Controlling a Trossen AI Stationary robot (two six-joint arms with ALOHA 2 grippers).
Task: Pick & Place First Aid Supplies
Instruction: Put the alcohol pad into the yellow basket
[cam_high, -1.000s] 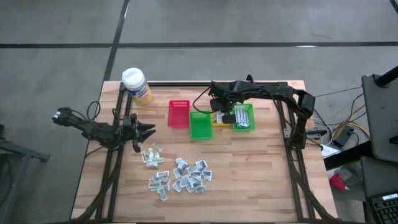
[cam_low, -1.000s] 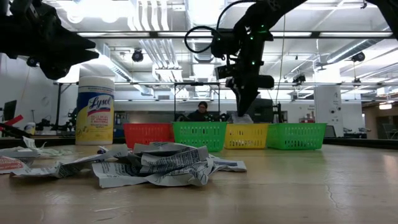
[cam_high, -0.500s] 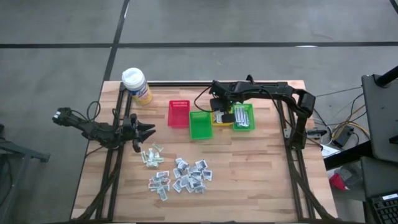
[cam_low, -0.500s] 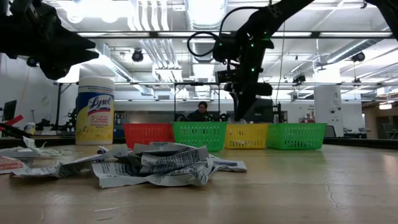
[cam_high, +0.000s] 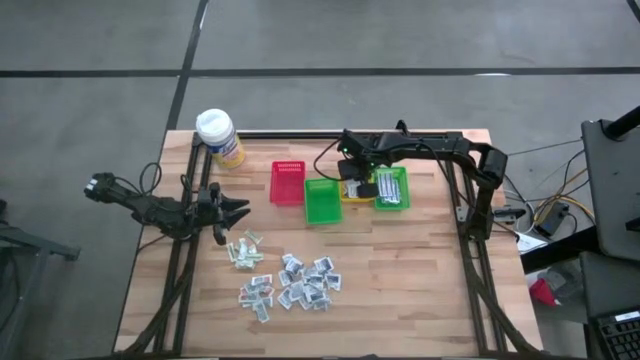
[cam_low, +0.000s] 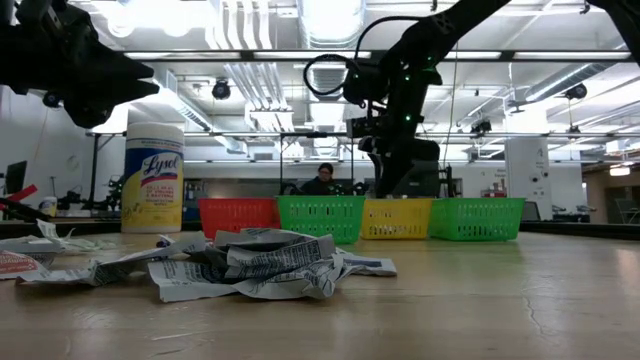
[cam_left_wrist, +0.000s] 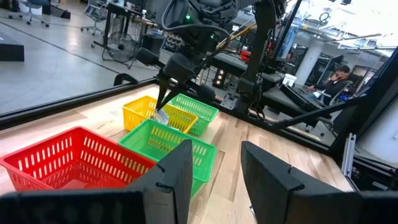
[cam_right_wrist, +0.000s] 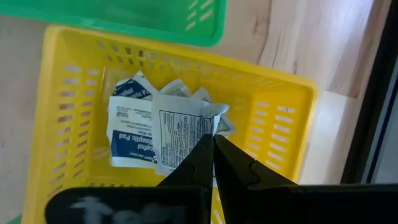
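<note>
with right gripper (cam_right_wrist: 211, 149) pinched shut on a white packet (cam_right_wrist: 177, 140) above the yellow bin (cam_right_wrist: 283, 118) near the bench's far edge, best released low, inside its walls.

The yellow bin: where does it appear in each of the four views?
High: yellow bin between two green bins, mostly hidden under the right gripper.
Low: third in the row of bins.
Left wrist: behind the nearer green bin.
Right wrist: fills the picture.
Shared landmark: the right gripper above it.
</note>
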